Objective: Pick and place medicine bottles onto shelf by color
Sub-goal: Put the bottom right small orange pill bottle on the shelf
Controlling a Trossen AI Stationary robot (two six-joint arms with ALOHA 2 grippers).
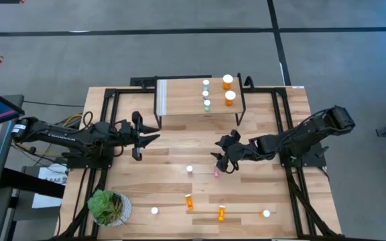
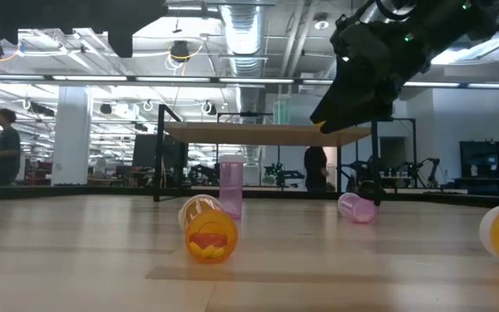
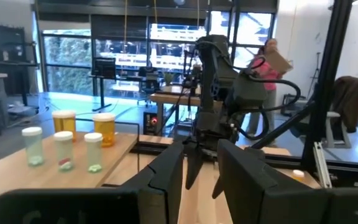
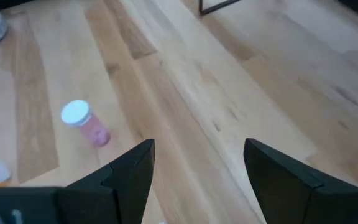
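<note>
Honestly, right claw (image 1: 221, 159) partly open and empty, hanging just over a tipped pink bottle (image 1: 216, 172) on the counter (image 1: 173, 181), shelf (image 1: 186, 104) well behind it, so could easily roll away if nudged off-center.

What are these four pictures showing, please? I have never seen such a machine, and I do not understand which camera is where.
Two dark robot arms work at a wooden table. One picture looks straight down, one looks level across the tabletop, and one comes from a camera on each wrist. The left tool waits near the small shelf, nothing between its fingers. The right tool hangs open and empty above a lying pink bottle. On the shelf stand three pale green bottles and two wide orange bottles. On the table are more small bottles, two lying orange ones among them, and a potted plant.
</note>
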